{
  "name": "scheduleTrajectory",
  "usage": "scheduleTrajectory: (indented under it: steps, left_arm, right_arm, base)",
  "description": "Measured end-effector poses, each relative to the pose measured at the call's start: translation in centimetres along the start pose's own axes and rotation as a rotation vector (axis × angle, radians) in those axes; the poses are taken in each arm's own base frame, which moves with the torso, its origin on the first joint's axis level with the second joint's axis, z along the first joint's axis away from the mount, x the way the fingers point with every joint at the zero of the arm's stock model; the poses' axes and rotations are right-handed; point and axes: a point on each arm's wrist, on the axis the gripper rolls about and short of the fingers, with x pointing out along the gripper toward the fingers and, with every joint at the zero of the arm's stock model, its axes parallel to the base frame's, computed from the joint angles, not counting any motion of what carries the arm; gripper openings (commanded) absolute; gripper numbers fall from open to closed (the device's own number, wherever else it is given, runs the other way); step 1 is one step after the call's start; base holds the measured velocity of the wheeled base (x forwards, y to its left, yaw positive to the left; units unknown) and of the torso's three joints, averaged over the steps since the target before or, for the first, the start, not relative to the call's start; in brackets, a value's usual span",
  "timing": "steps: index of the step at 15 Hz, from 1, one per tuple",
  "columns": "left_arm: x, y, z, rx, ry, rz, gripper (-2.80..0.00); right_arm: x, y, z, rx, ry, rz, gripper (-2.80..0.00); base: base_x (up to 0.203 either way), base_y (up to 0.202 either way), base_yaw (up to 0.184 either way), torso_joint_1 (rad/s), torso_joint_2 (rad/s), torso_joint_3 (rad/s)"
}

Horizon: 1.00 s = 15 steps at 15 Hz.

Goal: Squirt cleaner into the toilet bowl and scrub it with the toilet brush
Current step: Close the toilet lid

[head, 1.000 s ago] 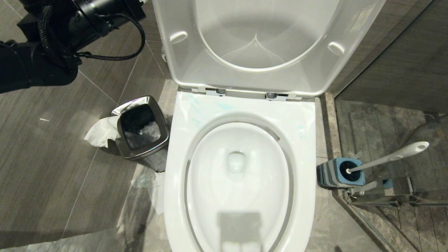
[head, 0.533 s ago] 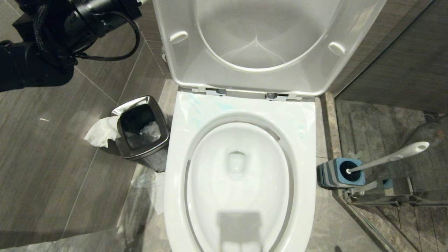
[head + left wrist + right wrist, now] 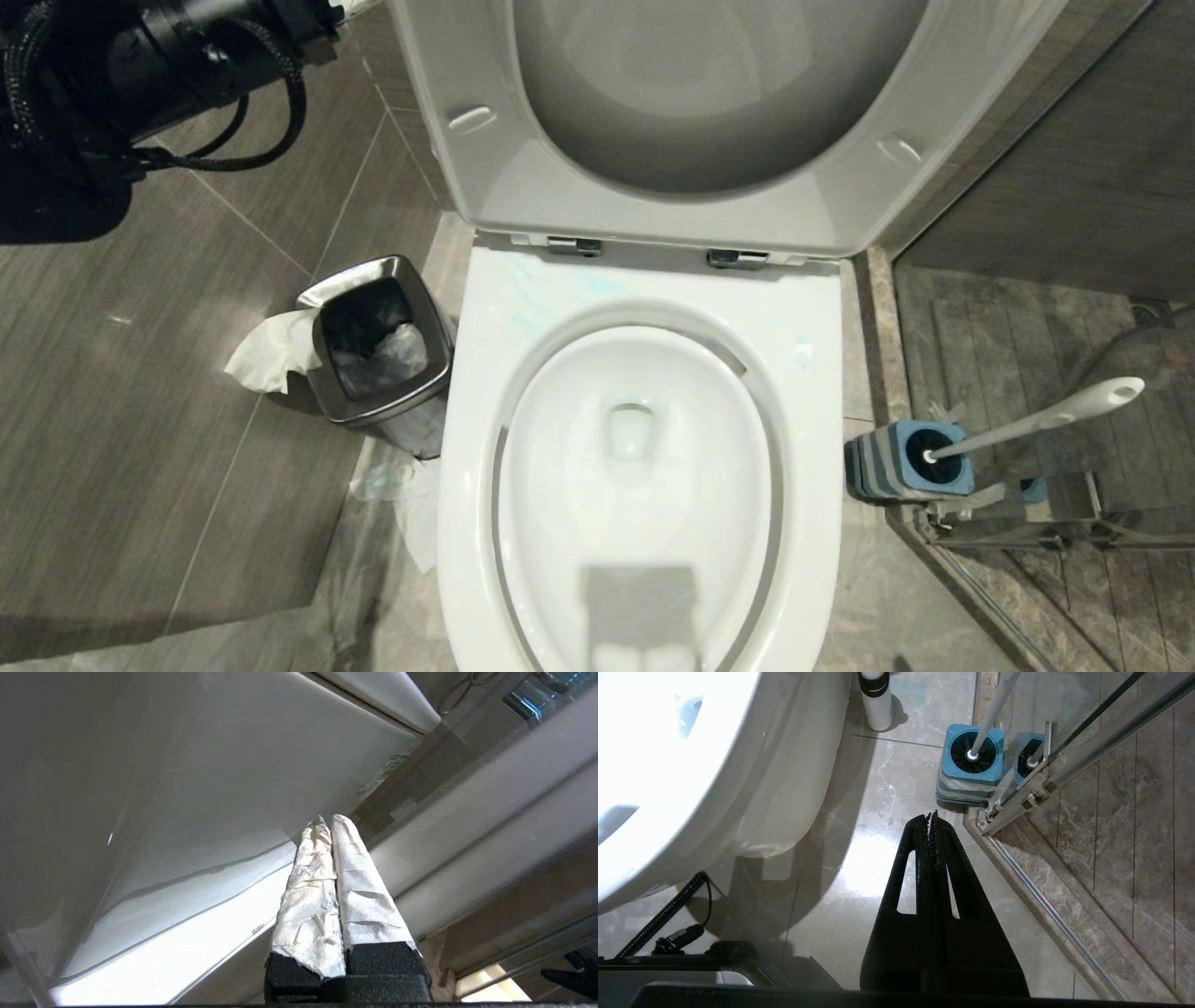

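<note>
Evidently the scene is laid out for cleaning: the seat and lid [image 3: 709, 121] are raised, though tilting forward, and the toilet bowl [image 3: 467, 448] lies open from above. Faint teal streaks of cleaner [image 3: 523, 280] show on the flat rim near the hinges — thin and pale, and whether more sits in the water cannot be told.

The toilet brush [image 3: 1046, 420] is not in use. It stands on the floor to the robot's right of the bowl, bristle head down in its blue-topped holder [image 3: 896, 462], beside the glass shower screen [image 3: 1069, 760]. Its long axis leans: the head sits low in the holder and the slim white handle slants up and away from the toilet, its rounded end toward the shower side. That tilt leaves the handle end free to grasp, probably from the right.

The left gripper [image 3: 329, 819] is raised near the upturned lid's outer face, its paper-wrapped fingers [image 3: 308, 896] pressed together with nothing between them; only the dark left arm [image 3: 140, 65] shows in the head view, at the upper left corner. The right gripper [image 3: 932, 816] hangs low over the floor tiles, just short of the holder, jaws closed and empty — parked, by the look of it.

A steel waste bin [image 3: 378, 341] with tissue [image 3: 271, 350] draped over its edge stands to the bowl's left.
</note>
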Motion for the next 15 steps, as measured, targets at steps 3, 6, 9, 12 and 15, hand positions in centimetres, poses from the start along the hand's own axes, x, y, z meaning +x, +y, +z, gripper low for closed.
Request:
scheduleTrajectory:
  steps: [3, 6, 9, 12, 15]
  left_arm:
    - [-0.9, -0.2, 0.0, -0.009, 0.022, -0.003, -2.80]
    - [-1.9, -1.2, -0.5, -0.075, 0.061, -0.019, -2.80]
    - [-3.0, -2.8, -0.6, -0.167, 0.116, -0.088, -2.80]
    - [-3.8, -3.9, -0.7, -0.186, 0.133, -0.098, -2.80]
    - [-4.5, -4.7, -0.6, -0.187, 0.137, -0.095, -2.80]
  right_arm:
    - [0.0, 0.0, 0.0, 0.000, 0.000, 0.000, -2.80]
    - [0.0, 0.0, 0.0, 0.000, 0.000, 0.000, -2.80]
    - [0.0, 0.0, 0.0, 0.000, 0.000, 0.000, -2.80]
    - [0.0, 0.0, 0.0, 0.000, 0.000, 0.000, -2.80]
    - [0.0, 0.0, 0.0, 0.000, 0.000, 0.000, -2.80]
  base:
    - [0.000, 0.000, 0.000, 0.000, 0.00, 0.000]
    - [0.000, 0.000, 0.000, 0.000, 0.00, 0.000]
    - [0.000, 0.000, 0.000, 0.000, 0.00, 0.000]
    - [0.000, 0.000, 0.000, 0.000, 0.00, 0.000]
    - [0.000, 0.000, 0.000, 0.000, 0.00, 0.000]
